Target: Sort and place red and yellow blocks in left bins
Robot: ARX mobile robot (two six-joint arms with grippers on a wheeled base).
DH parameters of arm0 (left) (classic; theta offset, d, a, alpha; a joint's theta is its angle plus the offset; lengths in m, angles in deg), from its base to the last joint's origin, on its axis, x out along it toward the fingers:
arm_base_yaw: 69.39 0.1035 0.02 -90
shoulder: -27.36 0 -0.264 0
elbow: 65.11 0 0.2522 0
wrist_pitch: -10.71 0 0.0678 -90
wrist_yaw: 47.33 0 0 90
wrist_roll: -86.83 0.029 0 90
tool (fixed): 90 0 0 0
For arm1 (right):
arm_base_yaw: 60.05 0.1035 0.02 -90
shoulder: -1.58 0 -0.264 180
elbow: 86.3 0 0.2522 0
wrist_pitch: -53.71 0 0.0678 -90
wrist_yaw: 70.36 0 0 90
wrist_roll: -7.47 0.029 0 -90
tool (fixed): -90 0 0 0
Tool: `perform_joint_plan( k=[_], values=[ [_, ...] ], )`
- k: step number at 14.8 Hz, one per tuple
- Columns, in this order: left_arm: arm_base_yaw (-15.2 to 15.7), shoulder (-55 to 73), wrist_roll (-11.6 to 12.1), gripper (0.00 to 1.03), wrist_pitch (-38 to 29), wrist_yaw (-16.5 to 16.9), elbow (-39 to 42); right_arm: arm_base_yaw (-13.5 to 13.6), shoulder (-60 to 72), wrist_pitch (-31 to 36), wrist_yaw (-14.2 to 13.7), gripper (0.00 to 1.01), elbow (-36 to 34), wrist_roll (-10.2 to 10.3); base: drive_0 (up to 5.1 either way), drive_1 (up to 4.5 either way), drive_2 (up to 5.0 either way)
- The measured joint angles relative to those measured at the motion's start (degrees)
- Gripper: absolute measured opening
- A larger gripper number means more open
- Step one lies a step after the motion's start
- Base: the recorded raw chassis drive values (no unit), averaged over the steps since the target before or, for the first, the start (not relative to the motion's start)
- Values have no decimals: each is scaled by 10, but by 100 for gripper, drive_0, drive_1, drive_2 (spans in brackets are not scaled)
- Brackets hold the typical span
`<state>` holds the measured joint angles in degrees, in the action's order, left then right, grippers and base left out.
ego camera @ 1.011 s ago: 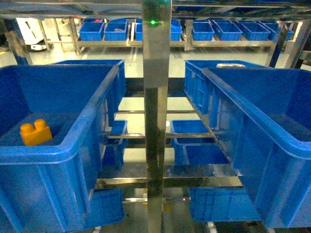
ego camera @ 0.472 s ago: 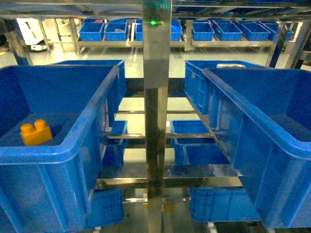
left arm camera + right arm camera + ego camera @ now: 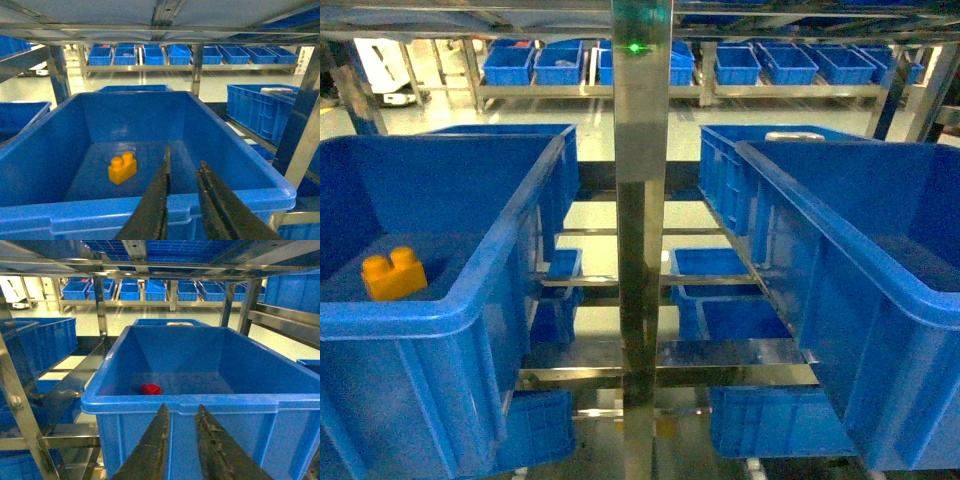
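Yellow brick [image 3: 122,167] already sits in my left bin [image 3: 30,150], but the red brick [image 3: 150,389] is in the right-hand crate [image 3: 180,402], so next my empty, narrowly-parted right tool [image 3: 181,412] needs to reach in; left tool [image 3: 184,167] is likewise narrow and empty.

A polished steel upright post [image 3: 642,250] stands in the middle of the head view, with a small green light [image 3: 637,46] glowing near its top. Behind the post, horizontal steel shelf rails [image 3: 665,375] run to both sides, and smaller blue crates [image 3: 705,275] sit on the lower level just right of it. Far behind the post, across a pale glossy floor [image 3: 590,113], a long rack holds a row of blue crates [image 3: 738,63].
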<state>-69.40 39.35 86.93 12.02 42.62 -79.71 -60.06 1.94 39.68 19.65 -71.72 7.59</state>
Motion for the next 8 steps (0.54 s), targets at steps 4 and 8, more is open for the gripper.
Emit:
perform_joint_plan(
  k=[4,8],
  values=[
    [0,0,0,51,0,0,0,0,0,0,0,53,0,0,0,0,0],
    [0,0,0,83,0,0,0,0,0,0,0,86,0,0,0,0,0]
  ],
)
